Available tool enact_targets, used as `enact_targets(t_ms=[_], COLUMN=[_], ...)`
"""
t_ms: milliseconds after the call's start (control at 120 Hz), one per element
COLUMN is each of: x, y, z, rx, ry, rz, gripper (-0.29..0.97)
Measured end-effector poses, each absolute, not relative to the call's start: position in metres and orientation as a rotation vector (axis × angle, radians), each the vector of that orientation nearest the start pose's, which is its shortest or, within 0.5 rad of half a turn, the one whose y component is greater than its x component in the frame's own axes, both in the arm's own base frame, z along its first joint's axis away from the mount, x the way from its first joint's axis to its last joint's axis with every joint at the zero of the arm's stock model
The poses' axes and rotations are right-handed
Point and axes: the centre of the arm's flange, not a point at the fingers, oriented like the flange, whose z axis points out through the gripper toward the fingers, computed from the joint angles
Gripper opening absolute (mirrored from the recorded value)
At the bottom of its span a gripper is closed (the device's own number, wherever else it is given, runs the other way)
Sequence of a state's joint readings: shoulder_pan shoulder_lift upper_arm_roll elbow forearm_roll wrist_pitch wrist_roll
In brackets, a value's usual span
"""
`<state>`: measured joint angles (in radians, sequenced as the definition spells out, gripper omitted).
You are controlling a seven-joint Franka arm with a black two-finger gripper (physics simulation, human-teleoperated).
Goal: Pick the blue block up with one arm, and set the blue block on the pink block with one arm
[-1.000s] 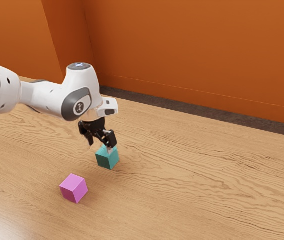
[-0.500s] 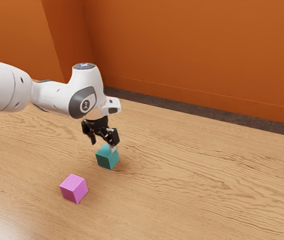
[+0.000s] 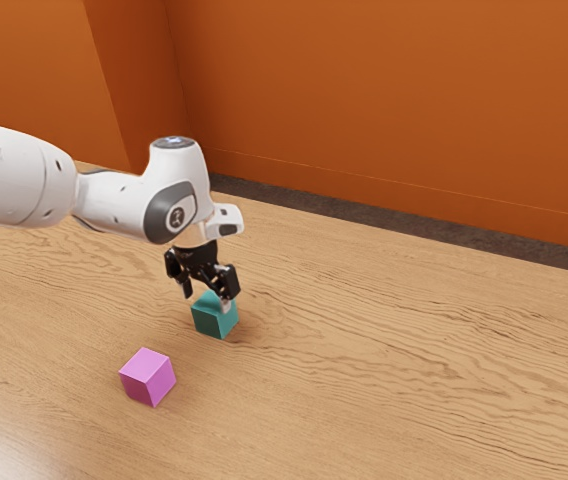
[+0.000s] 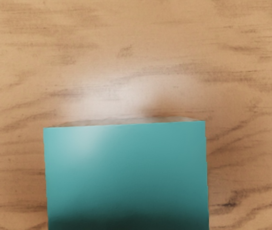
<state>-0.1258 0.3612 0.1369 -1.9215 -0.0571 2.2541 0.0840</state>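
The blue block (image 3: 214, 317), teal in colour, rests on the wooden table (image 3: 414, 340). My gripper (image 3: 207, 292) hangs directly over it, open, with its fingertips at about the height of the block's top and nothing held between them. In the wrist view the blue block (image 4: 125, 175) lies close under my hand, with bare wood beyond it. The pink block (image 3: 147, 376) stands on the table, nearer the front and toward the exterior view's left of the blue block, apart from it and from the gripper.
An orange wall (image 3: 394, 100) with a dark strip along its foot runs behind the table. Bare wooden surface stretches toward the exterior view's right and front of both blocks.
My hand has shifted slightly toward the exterior view's right and settled lower over the blue block. Neither block has moved.
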Motion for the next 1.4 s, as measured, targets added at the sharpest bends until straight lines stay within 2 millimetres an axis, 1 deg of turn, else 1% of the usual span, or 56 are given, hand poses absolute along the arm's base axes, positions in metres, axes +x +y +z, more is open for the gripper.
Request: enact_targets(t_ms=[317,533,742,983,1100,1400], x=[0.630,0.630,0.630,0.634,0.634,0.634], y=[0.000,-0.001,0.002,0.002,0.006,0.006], z=[0.292,0.286,0.270,0.266,0.266,0.266], rx=[-3.132,-3.130,-3.125,-3.123,-3.125,-3.127], ry=[0.076,0.090,0.095,0.135,0.140,0.164], rz=[0.056,0.072,0.110,0.106,0.105,0.102], gripper=[0.68,0.68,0.68,0.68,0.68,0.56])
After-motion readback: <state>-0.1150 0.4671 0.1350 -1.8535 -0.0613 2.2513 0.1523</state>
